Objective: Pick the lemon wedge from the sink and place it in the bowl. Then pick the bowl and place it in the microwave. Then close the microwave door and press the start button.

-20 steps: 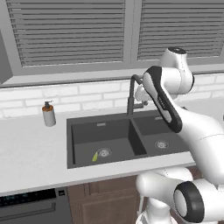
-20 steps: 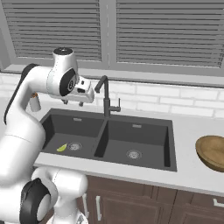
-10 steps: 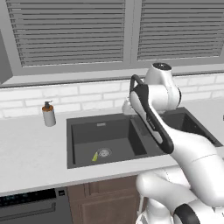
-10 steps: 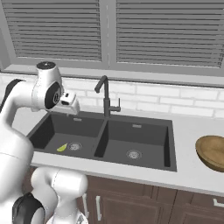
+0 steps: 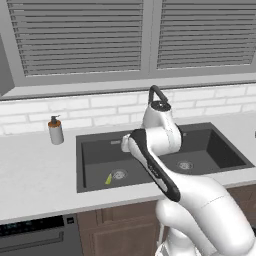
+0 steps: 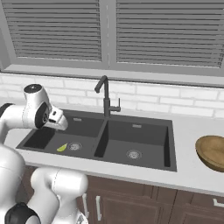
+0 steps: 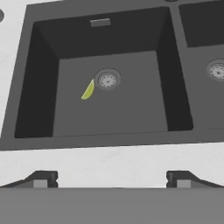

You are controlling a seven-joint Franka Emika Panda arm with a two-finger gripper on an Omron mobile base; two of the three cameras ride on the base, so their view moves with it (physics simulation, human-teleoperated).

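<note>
- The tiny yellow-green crescent of a lemon wedge lies on the floor of the left basin of the dark grey double-basin sink, just beside the round steel drain and on its left in the hand view; whether the two touch cannot be told.
- In the left base view the lemon wedge sits near the front of that basin, again just left of the drain.
- From the right base view the wedge shows in the left basin of the sink, close to its drain.
- The two small dark fingers stand wide apart at the bottom of the hand view, one at each side, with nothing between them; they hang above the pale grey bench at the sink's front edge, well apart from the wedge.
- The white arm's hand hovers over the left basin in the right base view, above the sink and clear of it.
- A dark, tall curved faucet rises behind the divider between the two basins.
- The round, shallow light-brown wooden bowl rests on the bench to the right of the sink, well apart from the wedge.
- A small grey soap dispenser with a dark pump top stands upright on the bench left of the sink, near the white brick backsplash.
- Grey slatted blinds cover the windows above.
</note>
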